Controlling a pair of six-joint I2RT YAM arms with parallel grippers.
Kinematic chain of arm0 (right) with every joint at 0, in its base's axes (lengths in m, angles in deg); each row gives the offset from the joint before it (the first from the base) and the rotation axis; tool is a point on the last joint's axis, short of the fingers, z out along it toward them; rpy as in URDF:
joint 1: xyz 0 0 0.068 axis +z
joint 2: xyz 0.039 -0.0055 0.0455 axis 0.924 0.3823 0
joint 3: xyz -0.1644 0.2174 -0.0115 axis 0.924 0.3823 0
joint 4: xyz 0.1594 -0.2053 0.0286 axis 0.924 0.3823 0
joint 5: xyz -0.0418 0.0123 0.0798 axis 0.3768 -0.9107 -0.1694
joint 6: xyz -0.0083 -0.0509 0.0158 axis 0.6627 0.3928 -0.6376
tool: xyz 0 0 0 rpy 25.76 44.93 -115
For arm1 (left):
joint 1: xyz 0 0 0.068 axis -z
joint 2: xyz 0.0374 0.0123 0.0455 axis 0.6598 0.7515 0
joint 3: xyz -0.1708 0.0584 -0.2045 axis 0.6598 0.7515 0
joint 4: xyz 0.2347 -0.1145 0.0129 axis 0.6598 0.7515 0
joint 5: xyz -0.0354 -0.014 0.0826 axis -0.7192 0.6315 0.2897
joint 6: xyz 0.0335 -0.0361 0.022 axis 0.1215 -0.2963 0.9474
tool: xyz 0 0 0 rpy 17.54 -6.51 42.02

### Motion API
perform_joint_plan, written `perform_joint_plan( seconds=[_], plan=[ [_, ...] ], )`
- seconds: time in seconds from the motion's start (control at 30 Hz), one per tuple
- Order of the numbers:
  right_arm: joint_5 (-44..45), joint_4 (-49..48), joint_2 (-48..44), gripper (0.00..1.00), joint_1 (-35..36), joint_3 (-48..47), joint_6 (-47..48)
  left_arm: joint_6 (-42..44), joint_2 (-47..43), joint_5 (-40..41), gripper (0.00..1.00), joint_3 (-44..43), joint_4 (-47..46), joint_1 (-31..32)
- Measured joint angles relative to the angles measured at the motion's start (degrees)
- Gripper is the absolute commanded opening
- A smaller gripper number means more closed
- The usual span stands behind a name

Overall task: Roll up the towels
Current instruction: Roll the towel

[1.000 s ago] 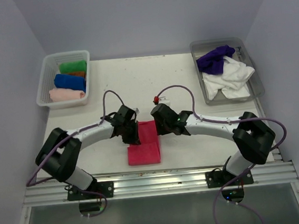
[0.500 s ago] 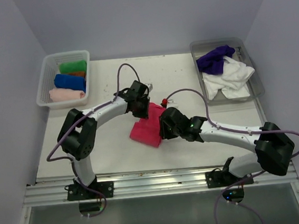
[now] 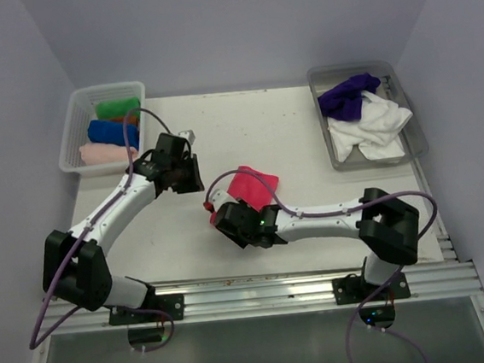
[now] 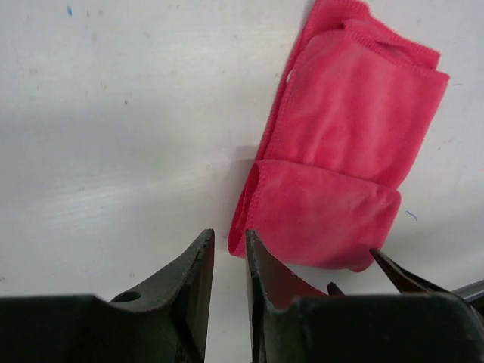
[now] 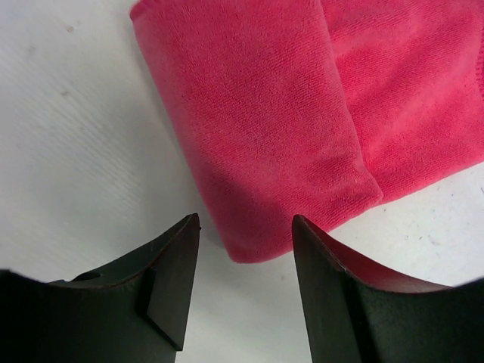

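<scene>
A pink towel (image 3: 255, 183) lies partly rolled and folded on the white table, a little right of centre. My left gripper (image 3: 195, 177) is to its left, apart from it. In the left wrist view the left gripper (image 4: 229, 234) is all but shut with nothing between its fingers, and the towel (image 4: 348, 151) has its edge just past the right fingertip. My right gripper (image 3: 243, 205) is at the towel's near left corner. In the right wrist view the right gripper (image 5: 246, 219) is open and empty, with the towel's (image 5: 302, 113) rolled end just ahead of its tips.
A white basket (image 3: 73, 120) at the back left holds several rolled towels: green, blue, pale pink and orange. A grey tray (image 3: 406, 105) at the back right holds a purple towel (image 3: 349, 96) and a white towel (image 3: 374, 126), both unrolled.
The pink towel has moved from the table's near centre up and to the right and changed shape. My left gripper let it go and drew back left. My right gripper swung left, below the towel.
</scene>
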Motion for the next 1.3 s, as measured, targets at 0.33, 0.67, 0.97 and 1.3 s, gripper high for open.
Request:
perform_joint_plan(
  seconds=[0.33,0.67,0.97,1.3],
  plan=[
    [0.4,-2.7,7.4,0.1,-0.6,-0.2,6.9,-9.2,-2.4,-2.5,0.47,13.4,-2.2,-1.1],
    [-12.7,-5.7,0.8,0.0,-6.7,2.3,1.9,-17.6,-7.0,-13.3,0.83,26.1,-15.1,-1.1],
    [-22.5,-8.8,-1.4,0.0,-10.9,4.6,-4.2,-22.6,-6.0,-15.9,0.79,29.9,-24.7,-1.1],
    [-24.0,-8.9,-1.4,0.0,-10.9,4.7,-6.1,-27.3,-9.4,-17.8,0.51,36.0,-33.5,-1.1]
  ],
)
